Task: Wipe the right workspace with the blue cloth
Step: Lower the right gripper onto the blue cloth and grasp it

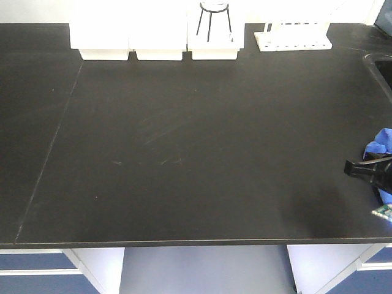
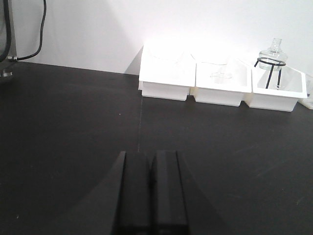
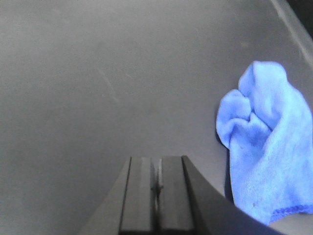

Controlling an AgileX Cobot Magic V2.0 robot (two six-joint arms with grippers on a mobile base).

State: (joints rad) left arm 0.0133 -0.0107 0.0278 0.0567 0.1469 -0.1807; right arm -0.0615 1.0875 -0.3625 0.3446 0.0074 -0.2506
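The right claw is hanging clenched on nothing, its jaws pressing together over the black countertop. Just to its right, the blue cloth is lying crumpled on that surface, near the sink. The left claw is likewise hanging clenched and empty above the countertop, facing three white bins standing along the wall.
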